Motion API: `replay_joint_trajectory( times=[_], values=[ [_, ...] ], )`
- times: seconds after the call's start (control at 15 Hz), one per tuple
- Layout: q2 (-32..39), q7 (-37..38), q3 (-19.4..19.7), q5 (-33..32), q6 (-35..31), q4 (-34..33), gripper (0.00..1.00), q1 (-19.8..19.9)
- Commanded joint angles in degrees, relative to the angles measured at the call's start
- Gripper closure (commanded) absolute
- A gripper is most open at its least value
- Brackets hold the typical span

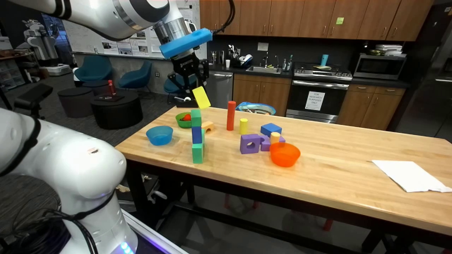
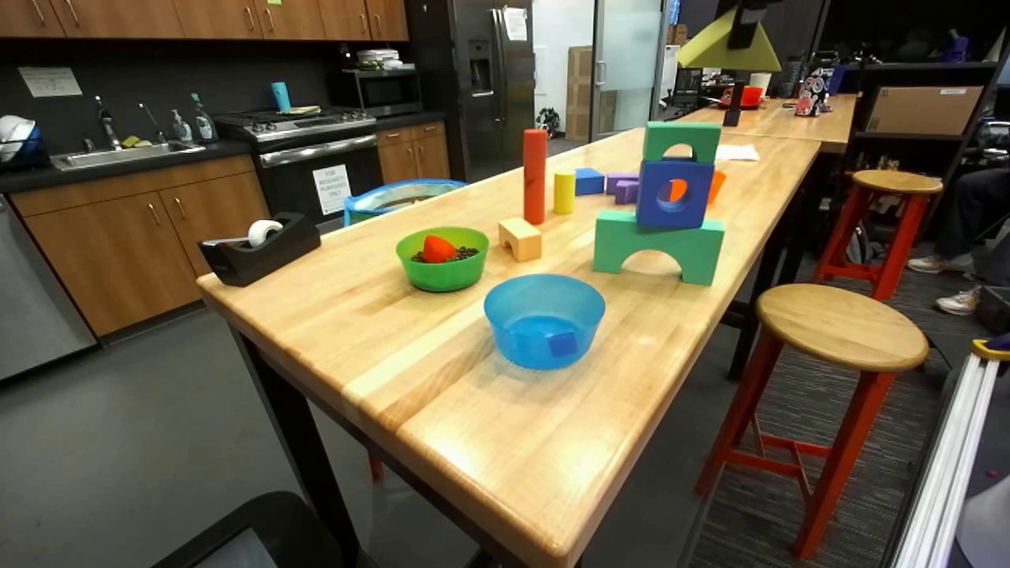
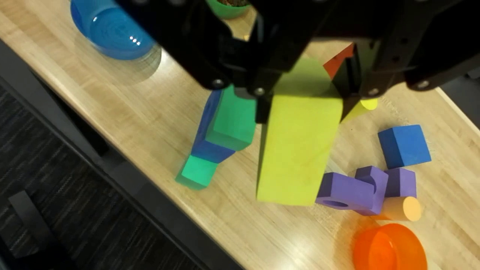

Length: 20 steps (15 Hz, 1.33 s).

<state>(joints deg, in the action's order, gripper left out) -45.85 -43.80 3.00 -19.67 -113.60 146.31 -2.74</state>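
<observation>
Green, blue, green: at the near edge of the table (image 1: 335,169) you have a three-tier stack, with the green arch (image 2: 659,230) at the bottom, the blue holed block (image 2: 649,193) in the middle and the small green arch (image 2: 682,132) on top. All tiers appear upright and seated. Left of the stack sits the blue bowl (image 1: 159,135); to its right, the orange bowl (image 1: 284,155). Just beyond that bowl, the tan cylinder (image 1: 275,137) and purple pieces (image 1: 265,147) are grouped, with the blue block (image 1: 271,129) farther back.

Your claw (image 3: 304,99) is closed on the yellow block (image 3: 296,150), one finger either side, the gap filled by the piece. That block hangs tilted in the air, above and near the stack, apart from it.

Farther off you have the yellow cylinder (image 1: 243,126) and red cylinder (image 1: 230,115), both upright, the tan arch (image 2: 521,237) and, far left, the green bowl (image 2: 443,276) containing a red piece (image 2: 435,249).

Finding: judged from these views, three tiers are built; setting down the yellow block is not yet done. The loose cylinders, purple pieces, tan arch and blue block form no part of the stack.
</observation>
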Motion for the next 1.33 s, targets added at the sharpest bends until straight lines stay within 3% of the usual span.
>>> replay_joint_trajectory(
  times=[0.0,0.47,1.0,1.27],
  values=[
    [-0.7,5.3,-1.8,0.6,3.0,-0.7,0.84,-1.5],
    [0.3,9.3,-2.4,3.1,7.7,-2.3,0.84,-5.7],
    [2.4,6.3,0.7,8.1,13.2,-7.7,0.84,-8.6],
    [5.1,4.8,2.2,9.9,12.9,-9.6,0.84,-8.5]
  ],
)
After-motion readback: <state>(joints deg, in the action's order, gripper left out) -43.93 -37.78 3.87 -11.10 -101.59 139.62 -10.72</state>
